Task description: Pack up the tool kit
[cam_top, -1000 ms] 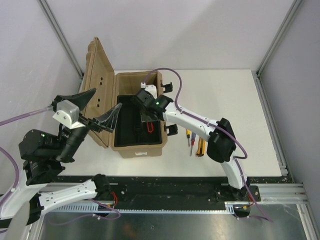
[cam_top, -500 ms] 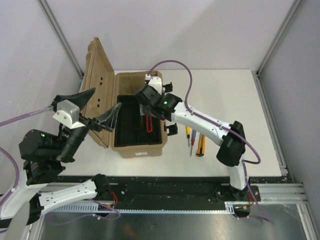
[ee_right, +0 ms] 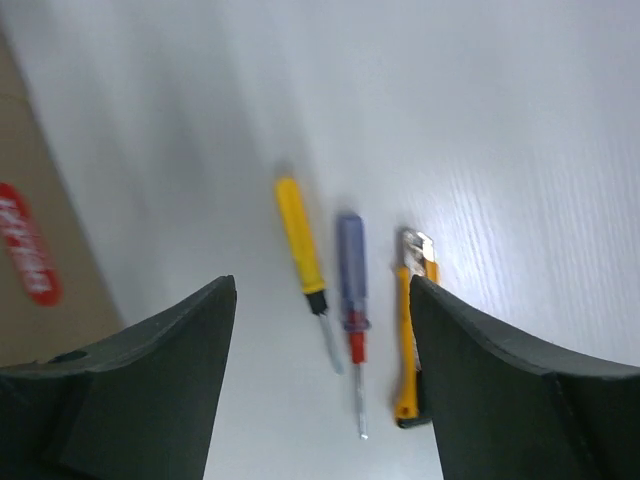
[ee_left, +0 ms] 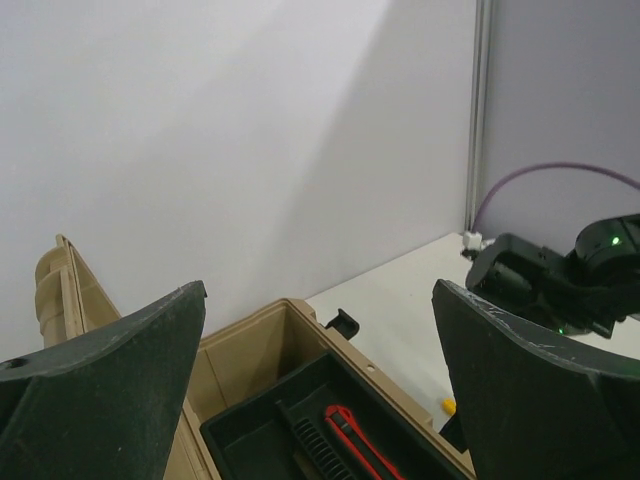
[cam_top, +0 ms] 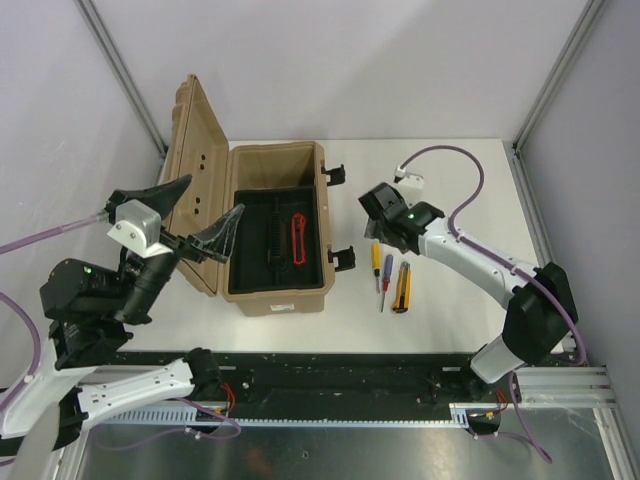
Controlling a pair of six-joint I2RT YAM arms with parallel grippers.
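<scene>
One tan case [cam_top: 275, 296] stands open at the table's 9 o'clock side with one red-black utility knife in its black tray [cam_top: 255, 212], while three tools lie loose side by side on the table [cam_top: 470, 190]: a yellow screwdriver [cam_top: 376, 258], a blue screwdriver [cam_top: 386, 272] and a yellow knife [cam_top: 402, 287]. The right gripper [ee_right: 320, 380] hangs just at 12 o'clock of that row, jaws apart and empty, the case at its 9 o'clock; its forearm stretches toward 10 o'clock from an elbow bent out at the right edge. The left gripper [cam_top: 214, 196] is raised beside the upright lid [cam_top: 190, 160], spread wide and empty.
</scene>
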